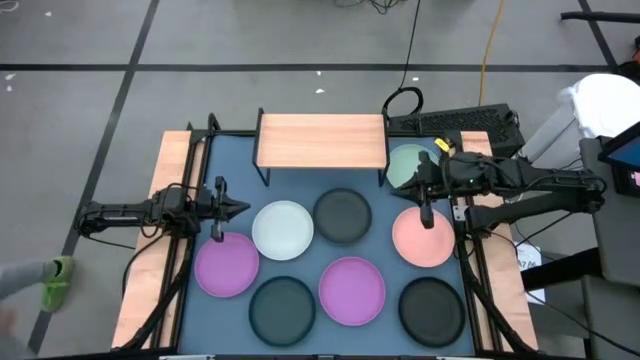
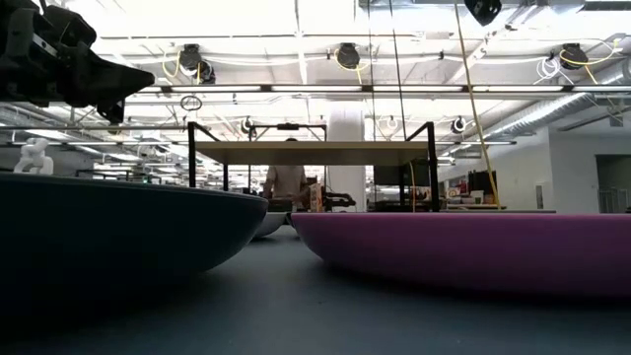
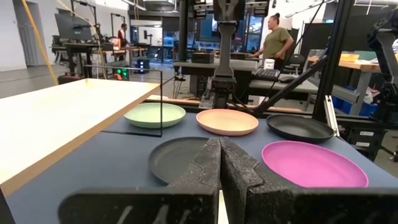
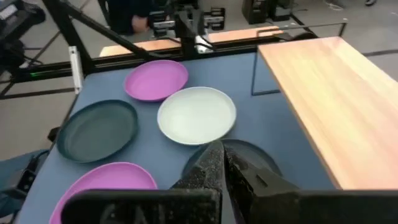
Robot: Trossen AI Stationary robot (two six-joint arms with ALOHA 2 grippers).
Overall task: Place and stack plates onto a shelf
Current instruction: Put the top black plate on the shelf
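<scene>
Partly, right arm hides mint plate (image 1: 403,163).

Plates (image 1: 283,229) flat before (bare) shelf (image 1: 322,140)

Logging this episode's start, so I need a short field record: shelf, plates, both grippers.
shelf: light-wood shelf at the table's far side, nothing on it
plates on table: eight, none stacked
colours: white plate, mint green plate, pink plate, two purple, three dark charcoal
left gripper: shut, holding nothing, near the white plate
right gripper: shut, holding nothing, over the mint green plate
</scene>
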